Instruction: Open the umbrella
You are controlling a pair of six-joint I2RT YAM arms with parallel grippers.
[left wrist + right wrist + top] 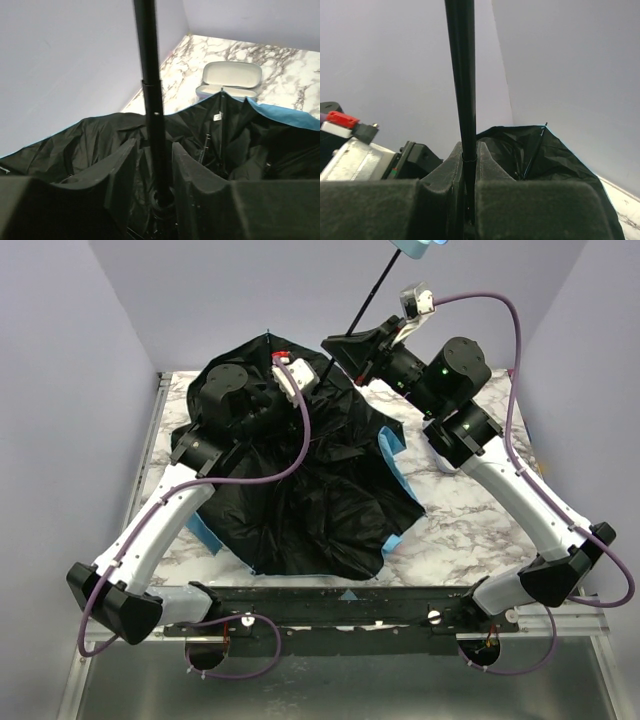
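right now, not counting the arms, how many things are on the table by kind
umbrella: 1
open clamshell case: 1
total: 2

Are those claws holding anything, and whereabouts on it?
The right gripper clamps the umbrella by its black shaft; the left gripper straddles that shaft lower down, gaps showing.
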